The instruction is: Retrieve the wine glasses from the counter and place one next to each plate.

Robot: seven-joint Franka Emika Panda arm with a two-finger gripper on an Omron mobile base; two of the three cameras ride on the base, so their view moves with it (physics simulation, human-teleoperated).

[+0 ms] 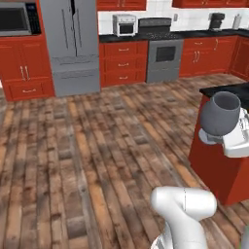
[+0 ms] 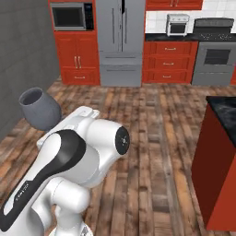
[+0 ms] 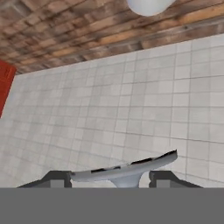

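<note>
- Wooden floor (image 1: 87,146) stretches ahead of me to the red cabinets, fridge (image 1: 73,44) and oven (image 1: 164,61) along the far wall.
- My gripper (image 3: 111,178) is closed on the wine glass (image 1: 220,114); from the hand camera I see its round foot sticking out past the two fingertips (image 3: 57,178).
- I see the glass carried in the air, bowl up, well short of the black-topped island (image 1: 228,92).
- From the right camera, the glass (image 2: 39,108) sits in my arm's white gripper.
</note>
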